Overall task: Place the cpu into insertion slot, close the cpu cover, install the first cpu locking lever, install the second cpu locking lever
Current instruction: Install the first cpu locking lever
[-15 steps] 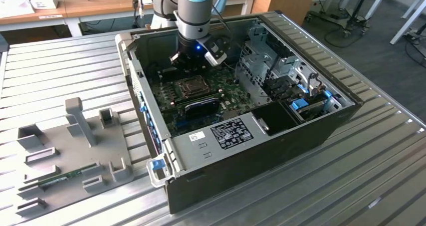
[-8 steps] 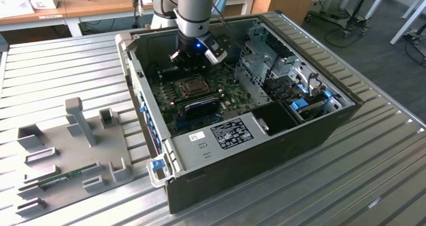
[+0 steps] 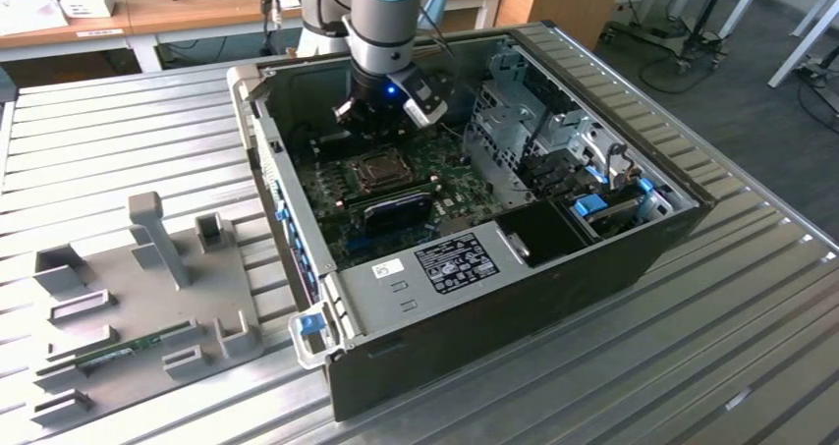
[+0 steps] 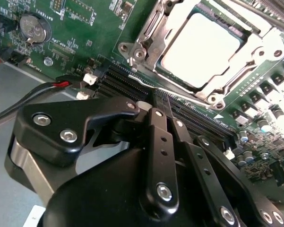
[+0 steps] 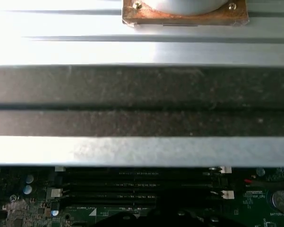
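In the exterior view my gripper [image 3: 388, 109] hangs inside the one open computer case [image 3: 590, 298], near the insertion slot [image 3: 376, 171] on the green board [image 3: 334, 185]; one grey fixture tray [image 3: 132, 307] lies well apart on the slatted table [image 3: 734, 366]. In the second wrist view my fingers [image 4: 157, 137] sit pressed together, gripping nothing; the single cpu [image 4: 201, 49] lies in the slot beneath the one cpu cover [image 4: 262, 47], near my fingertips but apart; one coin battery [image 4: 33, 27] sits farther off. In the first wrist view, long memory slots [image 5: 137, 184] run below the case wall [image 5: 142, 94].
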